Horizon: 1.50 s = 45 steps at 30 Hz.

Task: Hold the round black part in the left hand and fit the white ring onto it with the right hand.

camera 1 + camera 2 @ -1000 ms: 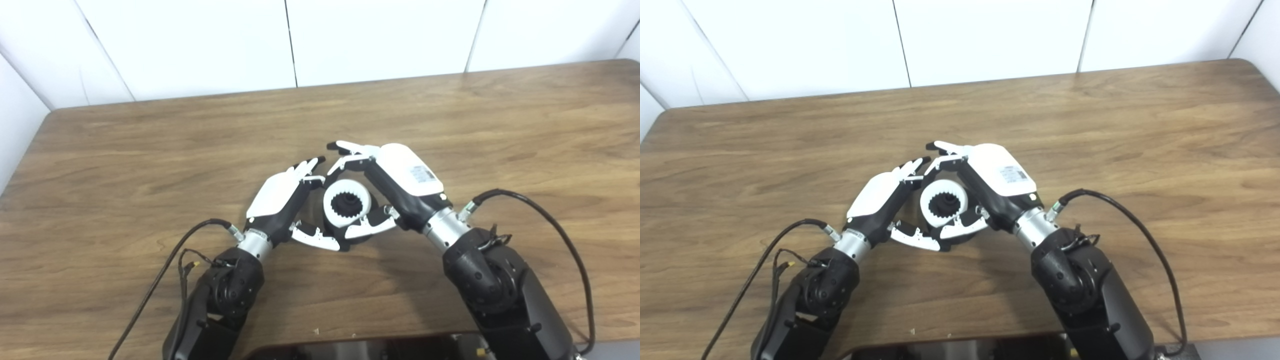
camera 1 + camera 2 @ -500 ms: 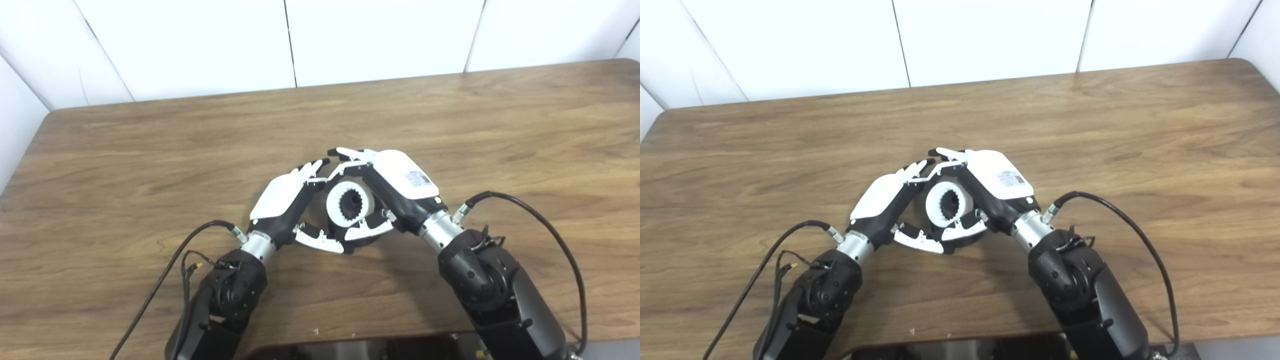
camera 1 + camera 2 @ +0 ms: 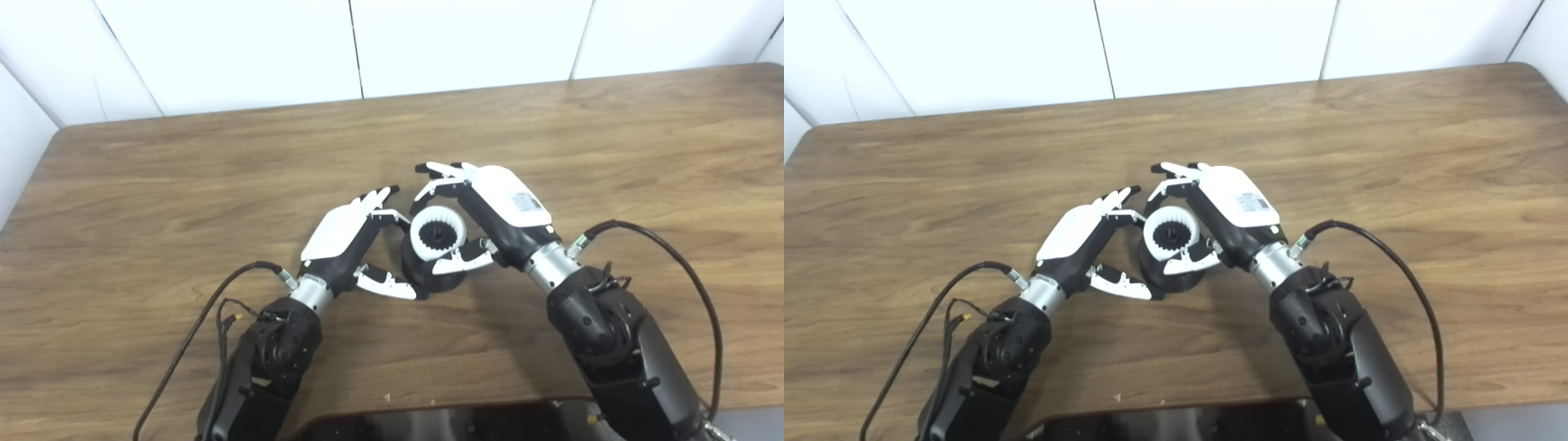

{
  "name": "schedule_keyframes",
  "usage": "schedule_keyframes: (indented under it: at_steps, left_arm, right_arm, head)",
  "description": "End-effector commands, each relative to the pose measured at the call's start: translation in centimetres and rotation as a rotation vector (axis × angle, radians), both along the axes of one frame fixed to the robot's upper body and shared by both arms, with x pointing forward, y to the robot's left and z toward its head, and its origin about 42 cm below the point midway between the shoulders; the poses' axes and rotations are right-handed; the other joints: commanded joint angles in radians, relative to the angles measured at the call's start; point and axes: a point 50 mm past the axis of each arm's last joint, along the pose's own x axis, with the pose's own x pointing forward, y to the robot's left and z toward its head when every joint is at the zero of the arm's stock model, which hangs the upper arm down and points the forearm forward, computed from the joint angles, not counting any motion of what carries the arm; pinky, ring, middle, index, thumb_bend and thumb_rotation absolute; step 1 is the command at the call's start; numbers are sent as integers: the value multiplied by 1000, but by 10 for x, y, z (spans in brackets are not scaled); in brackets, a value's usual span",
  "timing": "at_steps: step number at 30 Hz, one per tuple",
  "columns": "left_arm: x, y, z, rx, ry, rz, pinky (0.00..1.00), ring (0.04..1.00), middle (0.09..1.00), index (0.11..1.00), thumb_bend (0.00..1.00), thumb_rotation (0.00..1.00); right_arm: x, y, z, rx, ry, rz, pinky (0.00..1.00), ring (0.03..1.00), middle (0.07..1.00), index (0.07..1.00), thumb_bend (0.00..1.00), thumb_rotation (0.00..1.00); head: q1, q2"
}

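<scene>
White and toothed on its inner edge, the white ring (image 3: 438, 230) sat on top of the round black part (image 3: 432, 275), whose dark hub showed through the ring's opening. From my station I saw that the ring had come down since half a second before: then the ring faced tilted toward the left hand with the black part already on the table between the palms, and now the ring's opening faced up and the black part's broad base still rested on the wooden table (image 3: 184, 184) near its middle. I could not tell whether the ring was fully seated or only resting on the hub.

At 3 o'clock of the ring, the right hand (image 3: 490, 211) still gripped it, thumb across the ring's near edge at about 5 o'clock and fingers (image 3: 436, 170) curled over the far side at 12 o'clock. That hand had shifted a little to the right compared with a second ago.

At 9 o'clock, the left hand (image 3: 349, 239) was as open as before. Its fingertips (image 3: 378, 197) stood apart from the ring, and its thumb (image 3: 386, 283) lay low beside the black base at 8 o'clock, close to it or just touching; I could not tell which. It cupped the part without clamping it, fingers spread.

The whole picture had also slid somewhat, the far table edge sitting higher in frame, so the head camera had moved.

Cables (image 3: 674, 251) looped from both wrists across the table toward me.
</scene>
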Motion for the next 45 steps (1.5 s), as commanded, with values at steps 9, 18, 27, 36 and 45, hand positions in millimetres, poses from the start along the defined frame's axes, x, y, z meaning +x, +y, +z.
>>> schedule_keyframes:
  at_steps: [9, 18, 27, 36, 45]
  left_arm:
    - [8, 5, 22, 1, -68, 3, 1000, 1000, 1000, 603, 971, 338]
    - [11, 7, 24, 6, -76, 1, 1000, 1000, 1000, 603, 966, 340]
    - [11, 5, 25, 0, -77, 1, 1000, 1000, 1000, 601, 965, 336]
    - [10, 4, 25, -3, -73, 1, 1000, 1000, 1000, 603, 970, 331]
    - [7, -1, 24, -23, -60, -27, 1000, 1000, 1000, 614, 1000, 344]
  right_arm:
    - [1, -8, 22, 60, -70, -40, 940, 862, 884, 495, 520, 156]
    - [-3, -8, 3, 23, -21, -37, 898, 847, 876, 495, 523, 154]
    - [-2, -6, 0, -48, 44, -15, 918, 895, 921, 675, 847, 320]
    - [-1, -9, 3, -107, 113, -6, 910, 957, 998, 892, 1000, 451]
    - [0, -10, 6, -112, 114, -7, 916, 961, 1000, 931, 1000, 445]
  head:
    - [-3, 4]
    - [0, 6]
    - [0, 8]
    - [1, 10]
    - [-2, 13]
